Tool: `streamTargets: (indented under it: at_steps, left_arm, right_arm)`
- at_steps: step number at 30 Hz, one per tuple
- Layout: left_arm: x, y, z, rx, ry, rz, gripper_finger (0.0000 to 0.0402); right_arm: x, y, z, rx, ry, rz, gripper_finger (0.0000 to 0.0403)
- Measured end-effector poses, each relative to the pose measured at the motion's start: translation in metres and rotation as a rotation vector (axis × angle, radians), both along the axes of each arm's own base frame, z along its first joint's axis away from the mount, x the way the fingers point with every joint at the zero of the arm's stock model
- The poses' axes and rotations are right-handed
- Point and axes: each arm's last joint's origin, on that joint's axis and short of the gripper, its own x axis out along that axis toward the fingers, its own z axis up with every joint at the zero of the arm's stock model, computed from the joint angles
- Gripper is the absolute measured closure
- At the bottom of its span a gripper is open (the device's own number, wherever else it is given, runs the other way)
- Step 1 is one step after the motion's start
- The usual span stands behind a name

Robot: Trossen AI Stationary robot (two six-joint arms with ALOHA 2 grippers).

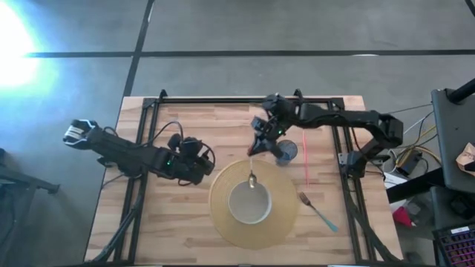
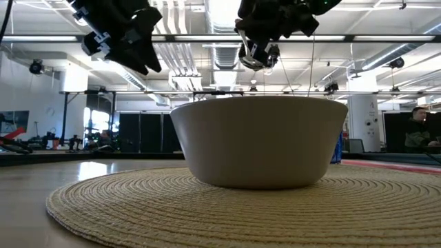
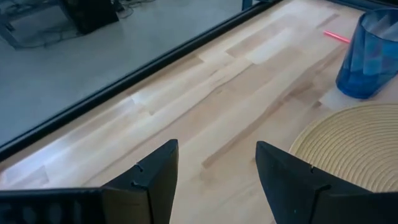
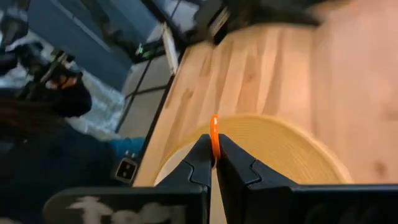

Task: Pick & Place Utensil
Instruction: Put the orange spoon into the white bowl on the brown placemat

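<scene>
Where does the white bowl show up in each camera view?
High view: white bowl at lower centre, on the round woven mat.
Low view: bowl fills the centre, on the same mat.
Left wrist view: not in it; only the mat's edge shows.
Right wrist view: cannot tell; the right claw blocks that spot.
Shared landmark: the woven mat.

In the right wrist view, only an orange sliver of the utensil (image 4: pixel 214 138) is seen between the right end effector (image 4: pixel 214 163) fingers; the rest is hidden. Behind the bowl (image 2: pixel 258 140), the blue cup (image 2: pixel 338 148) is mostly concealed in the low view. The placemat (image 3: pixel 348 140) is cut off in the left wrist view.
</scene>
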Motion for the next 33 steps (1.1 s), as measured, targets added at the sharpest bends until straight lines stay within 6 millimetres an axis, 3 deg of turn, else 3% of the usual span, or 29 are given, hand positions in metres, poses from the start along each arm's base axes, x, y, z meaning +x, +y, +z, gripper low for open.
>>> streamTargets:
  at_steps: [10, 20, 33]
  left_arm:
    - [-0.002, -0.001, -0.016, -0.035, -0.016, -0.099, 0.0194]
    - [-0.005, 0.0, -0.018, -0.026, 0.009, -0.124, 0.0194]
    - [-0.005, 0.001, -0.018, -0.015, 0.023, -0.131, 0.0194]
  right_arm:
    - [0.029, 0.027, -0.036, 0.007, 0.066, 0.065, 0.0394]
    - [0.049, 0.027, -0.07, 0.068, 0.134, 0.036, 0.0394]
    - [0.062, 0.024, -0.098, 0.089, 0.191, -0.008, 0.0394]
